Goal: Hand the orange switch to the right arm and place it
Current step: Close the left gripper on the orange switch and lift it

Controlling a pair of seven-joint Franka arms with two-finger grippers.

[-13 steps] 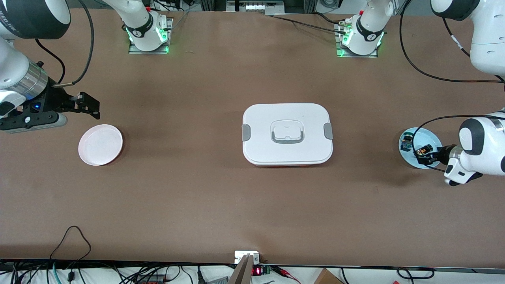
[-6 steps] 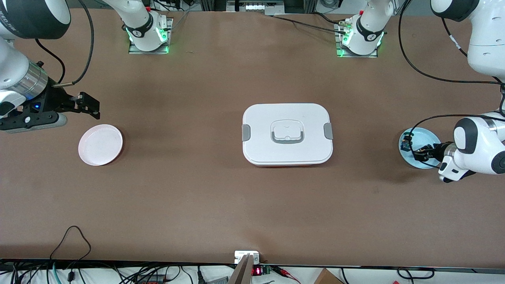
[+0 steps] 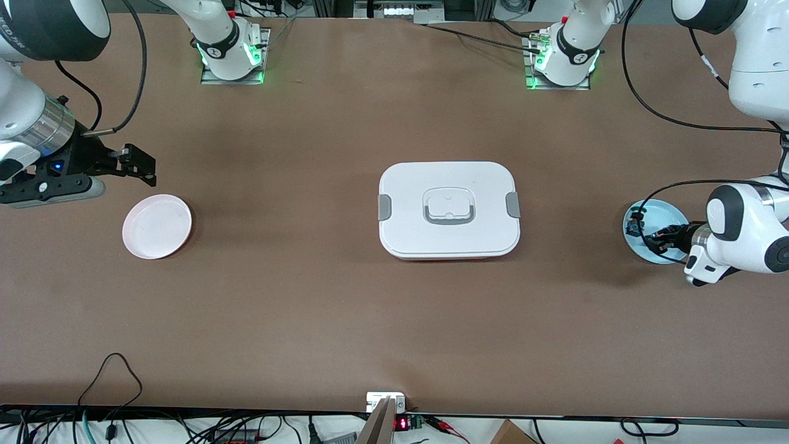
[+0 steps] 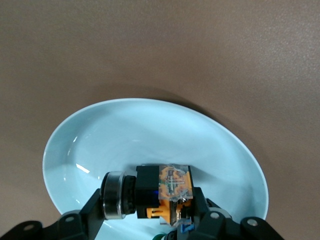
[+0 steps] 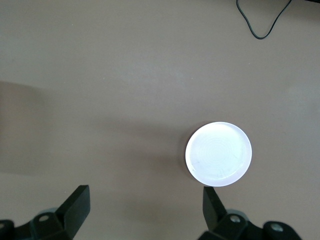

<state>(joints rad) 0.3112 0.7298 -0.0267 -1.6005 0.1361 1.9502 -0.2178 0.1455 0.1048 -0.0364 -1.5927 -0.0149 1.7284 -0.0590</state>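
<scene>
The orange switch, a small black block with orange parts and a silver ring at one end, sits low inside the light blue plate. My left gripper is shut on it, one finger at each end. The front view shows that gripper over the blue plate at the left arm's end of the table. My right gripper hangs open and holds nothing, beside the pale pink plate at the right arm's end. In the right wrist view the open right gripper stands over bare table beside the plate.
A white lidded box with grey clasps stands mid-table between the two plates. A second small part with blue and green accents lies on the blue plate's rim side. Black cables run past the left wrist and along the table's near edge.
My left gripper's fingers have closed on the orange switch in the blue plate, and the left wrist shifted slightly. The right arm has not moved.
</scene>
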